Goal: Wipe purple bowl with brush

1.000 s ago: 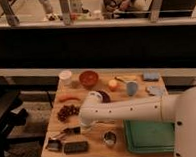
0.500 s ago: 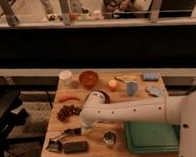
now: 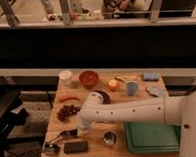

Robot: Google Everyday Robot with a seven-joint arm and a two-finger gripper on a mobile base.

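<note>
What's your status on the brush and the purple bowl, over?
Tool shut, low at front-left of the table, by the brush; grip unconfirmed. Purple bowl mid-table, partly hidden behind the arm. Grapes sit close beside the tool.

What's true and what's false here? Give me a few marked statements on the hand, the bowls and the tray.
1. The hand is low at the table's front-left, near the black slab. True.
2. The purple bowl lies in the green tray. False: it sits on the tabletop, partly behind the arm.
3. The orange-red bowl stands at the back, beside the white cup. True.
4. The hand is inside the purple bowl. False: it is nearer the front edge, apart from the bowl.
</note>
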